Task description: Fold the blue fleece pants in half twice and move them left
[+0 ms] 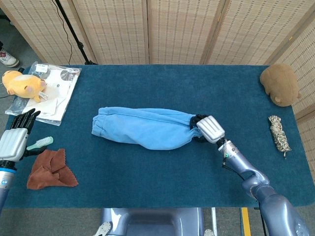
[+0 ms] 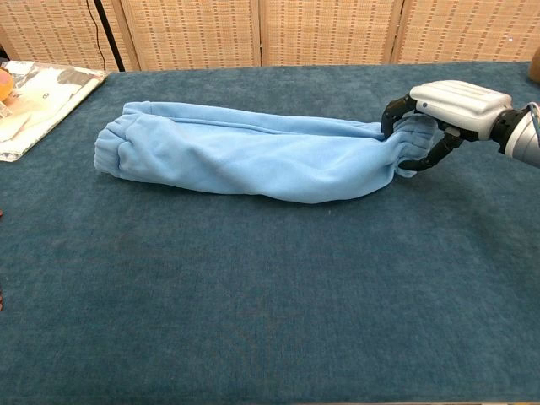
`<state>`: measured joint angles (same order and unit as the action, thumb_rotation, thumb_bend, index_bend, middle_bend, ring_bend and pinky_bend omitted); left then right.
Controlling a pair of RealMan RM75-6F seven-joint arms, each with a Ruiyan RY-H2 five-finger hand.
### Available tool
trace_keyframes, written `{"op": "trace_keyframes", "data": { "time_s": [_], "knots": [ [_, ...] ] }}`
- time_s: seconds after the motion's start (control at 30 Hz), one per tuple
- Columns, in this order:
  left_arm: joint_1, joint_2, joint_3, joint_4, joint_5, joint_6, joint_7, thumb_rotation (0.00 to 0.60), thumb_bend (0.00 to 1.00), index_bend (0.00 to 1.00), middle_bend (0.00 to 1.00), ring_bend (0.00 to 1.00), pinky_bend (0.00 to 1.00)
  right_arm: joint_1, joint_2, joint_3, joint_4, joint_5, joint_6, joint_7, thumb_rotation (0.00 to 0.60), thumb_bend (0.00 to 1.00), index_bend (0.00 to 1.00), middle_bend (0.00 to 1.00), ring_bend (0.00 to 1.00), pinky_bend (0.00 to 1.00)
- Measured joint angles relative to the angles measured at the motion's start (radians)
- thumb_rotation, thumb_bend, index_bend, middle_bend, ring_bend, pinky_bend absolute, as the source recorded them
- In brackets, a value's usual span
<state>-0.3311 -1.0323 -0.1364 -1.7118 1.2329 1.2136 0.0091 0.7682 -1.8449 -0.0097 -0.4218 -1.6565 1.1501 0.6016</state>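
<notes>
step: second fold starting | right hand (image 2: 434, 118) grips blue fleece pants (image 1: 142, 128) waistband end | next: carry it toward the cuffs

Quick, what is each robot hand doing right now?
Left hand: open, holding nothing.
Right hand: closed on one end of the blue fleece pants.
</notes>
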Motion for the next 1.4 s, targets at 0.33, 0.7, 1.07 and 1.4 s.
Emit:
{"op": "trace_keyframes", "data": {
  "time_s": [0.33,0.7,1.07,1.4],
  "knots": [
    [0.002,0.003,0.003,0.0,0.007,-0.007,-0.009,0.6,0.17,0.0,0.0,0.0,0.0,0.034,0.029,0.038,-0.113,0.023,0.034,0.041,0.6,0.67,0.65,0.39,0.34,0.45],
    [0.002,0.012,0.004,0.007,0.015,-0.023,-0.039,0.6,0.17,0.0,0.0,0.0,0.0,0.136,0.053,0.13,-0.295,0.091,-0.067,-0.034,0.6,0.68,0.65,0.4,0.34,0.47],
    [-0.002,0.026,0.002,0.02,0.02,-0.047,-0.089,0.6,0.17,0.0,0.0,0.0,0.0,0.221,0.057,0.279,-0.474,0.248,-0.193,-0.176,0.6,0.69,0.66,0.4,0.34,0.47],
    [-0.001,0.044,-0.002,0.034,0.024,-0.063,-0.144,0.6,0.18,0.0,0.0,0.0,0.0,0.312,-0.011,0.342,-0.492,0.301,-0.251,-0.273,0.6,0.7,0.66,0.4,0.34,0.47]
  ]
}}
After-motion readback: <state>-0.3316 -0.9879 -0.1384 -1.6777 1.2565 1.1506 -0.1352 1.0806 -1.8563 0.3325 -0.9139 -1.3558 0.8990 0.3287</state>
